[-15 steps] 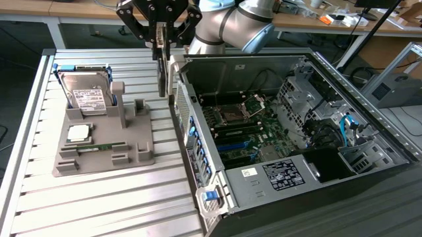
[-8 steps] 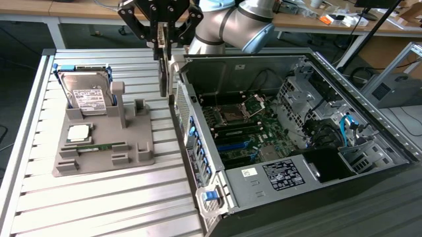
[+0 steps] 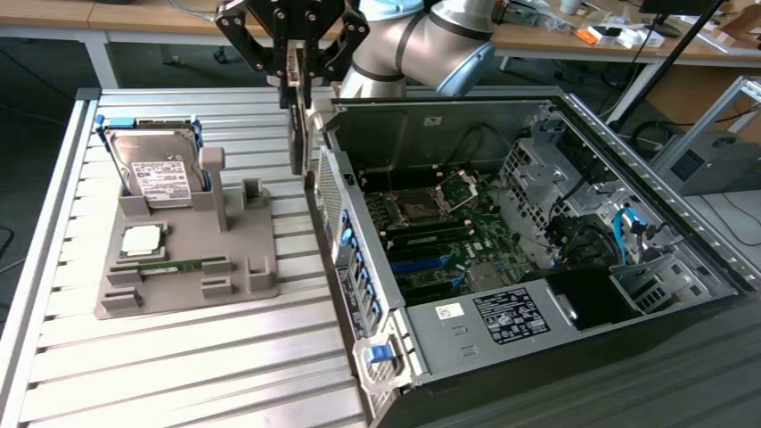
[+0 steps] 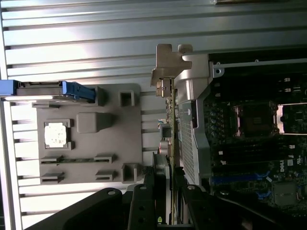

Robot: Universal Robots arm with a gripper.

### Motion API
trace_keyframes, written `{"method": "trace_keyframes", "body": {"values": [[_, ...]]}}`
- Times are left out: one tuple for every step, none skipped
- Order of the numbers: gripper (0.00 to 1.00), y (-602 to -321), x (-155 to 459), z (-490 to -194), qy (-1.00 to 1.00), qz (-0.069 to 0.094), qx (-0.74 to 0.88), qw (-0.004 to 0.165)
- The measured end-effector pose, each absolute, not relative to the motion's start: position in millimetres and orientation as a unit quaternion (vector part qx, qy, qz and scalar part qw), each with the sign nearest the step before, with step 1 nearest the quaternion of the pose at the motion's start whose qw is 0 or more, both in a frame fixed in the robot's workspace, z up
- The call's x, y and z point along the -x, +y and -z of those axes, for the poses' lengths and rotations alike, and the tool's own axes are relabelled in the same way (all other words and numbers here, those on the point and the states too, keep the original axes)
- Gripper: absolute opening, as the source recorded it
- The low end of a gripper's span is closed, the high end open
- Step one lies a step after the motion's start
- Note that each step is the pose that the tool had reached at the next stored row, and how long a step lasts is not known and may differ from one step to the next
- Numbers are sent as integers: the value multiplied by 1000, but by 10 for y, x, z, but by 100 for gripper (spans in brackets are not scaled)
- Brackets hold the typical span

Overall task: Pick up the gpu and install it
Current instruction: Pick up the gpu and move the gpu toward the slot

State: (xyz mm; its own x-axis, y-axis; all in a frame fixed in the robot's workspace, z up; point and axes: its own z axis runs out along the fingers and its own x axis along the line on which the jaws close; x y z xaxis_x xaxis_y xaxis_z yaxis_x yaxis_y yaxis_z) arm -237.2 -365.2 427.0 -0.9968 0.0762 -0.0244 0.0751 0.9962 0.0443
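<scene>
The gpu (image 3: 296,125) hangs edge-on as a thin dark strip, lifted clear of the grey holder and just outside the open computer case's (image 3: 500,116) left wall. My gripper (image 3: 294,61) is shut on its top edge. In the wrist view the gpu (image 4: 171,120) runs as a narrow line away from my gripper (image 4: 165,194). Its silver-tan bracket (image 4: 168,62) is at the far end, beside the case's rear corner. The motherboard (image 3: 434,236) with its blue slots lies inside the case, to the exterior view's right of the card.
A grey holder (image 3: 191,259) on the slatted aluminium table (image 3: 178,374) carries a hard drive (image 3: 160,178) in a blue frame, a CPU (image 3: 143,239) and a green RAM stick (image 3: 173,265). Drive cages and cables (image 3: 594,232) crowd the case's right side.
</scene>
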Motion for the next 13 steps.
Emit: {"method": "trace_keyframes", "body": {"values": [[27,-3652,2369,-4270,999,-22,-38,13],[27,-3652,2365,-4270,999,-22,-38,13],[27,-3652,2361,-4270,999,-22,-38,13],[27,-3652,2357,-4270,999,-22,-38,13],[27,-3652,2354,-4270,999,-22,-38,13],[27,-3652,2350,-4270,999,-22,-38,13],[27,-3652,2346,-4270,999,-22,-38,13],[27,-3652,2342,-4270,999,-22,-38,13],[27,-3652,2339,-4270,999,-22,-38,13],[27,-3652,2335,-4270,999,-22,-38,13],[27,-3652,2333,-4270,999,-22,-38,13],[27,-3652,2328,-4270,999,-21,-38,13],[27,-3652,2319,-4270,999,-21,-38,13]]}}
